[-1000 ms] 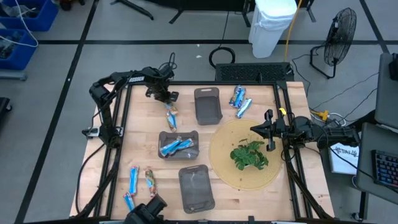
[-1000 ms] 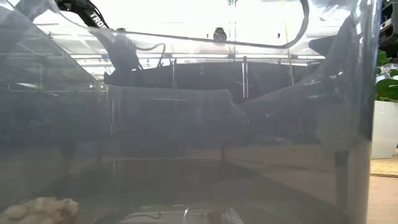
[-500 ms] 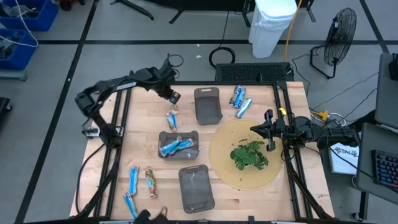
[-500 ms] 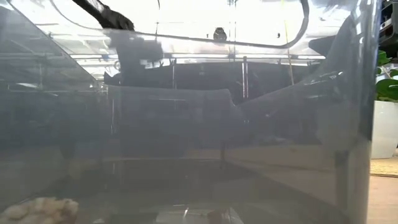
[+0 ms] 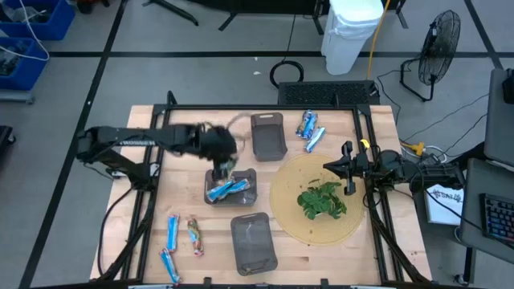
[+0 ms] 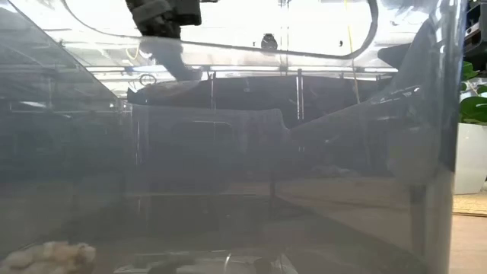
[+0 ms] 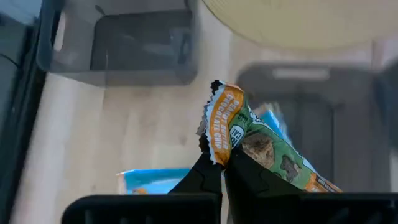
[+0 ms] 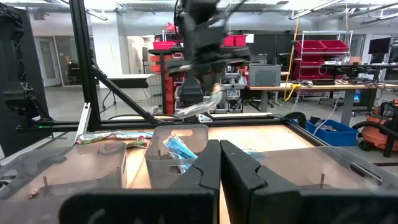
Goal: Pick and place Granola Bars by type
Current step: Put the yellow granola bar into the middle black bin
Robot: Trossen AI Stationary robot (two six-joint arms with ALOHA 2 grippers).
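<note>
The left gripper pinches an orange-and-green granola bar by its crimped end, carrying it above the grey tray that holds blue-and-white bars. Since this bar is a different kind, it would do best to pass that tray and release low inside an empty tray, because the glossy crinkled wrapper is light and could flutter. The right gripper, pressed together, waits over the round woven mat.

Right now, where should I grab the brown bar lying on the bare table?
Grip the brown bar at mid-length, across its narrow width, coming straight down: it lies flat, with a gap to the blue bar beside it.
</note>
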